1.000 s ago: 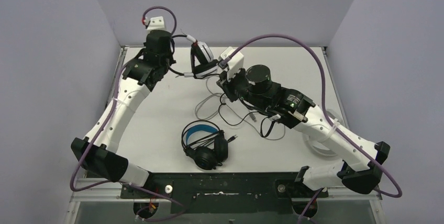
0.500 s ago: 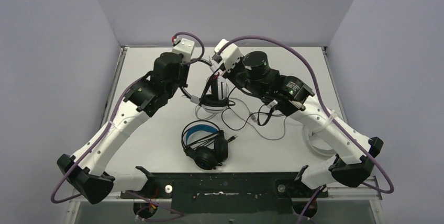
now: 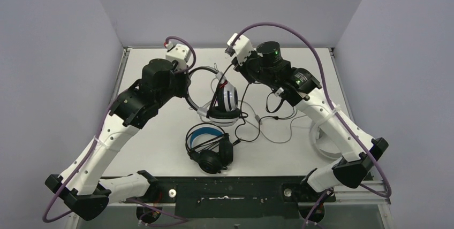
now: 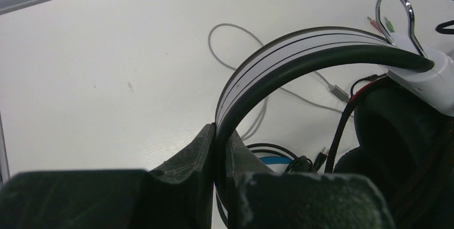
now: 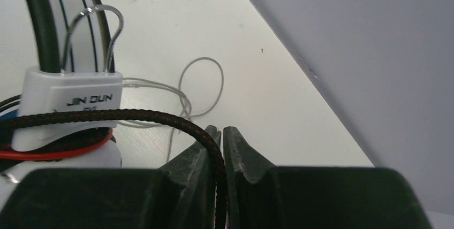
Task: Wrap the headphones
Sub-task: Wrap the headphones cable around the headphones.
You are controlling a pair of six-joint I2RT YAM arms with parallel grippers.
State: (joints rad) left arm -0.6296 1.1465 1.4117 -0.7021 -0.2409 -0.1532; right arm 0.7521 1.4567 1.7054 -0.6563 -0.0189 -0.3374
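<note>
Right, left gripper [image 4: 220,132] clenched on headband [image 4: 300,47], headset [image 3: 227,100] hanging just right of it. Right gripper [image 5: 221,132] pinching braided cable [image 5: 134,115] running in from headset at its left. I'd wind cable round headband under light tension, snug loops, no slack to snag.

"JIN DUN" in black, on white headset [image 5: 69,87] yoke

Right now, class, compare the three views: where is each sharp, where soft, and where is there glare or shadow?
Top external view: even soft light, faint shadows on the table, all sharp. Left wrist view: left gripper, shut on the white headset, dark and soft; glare on the chrome loop. Right wrist view: right gripper dark; the braided cable it pinches is crisp.
</note>
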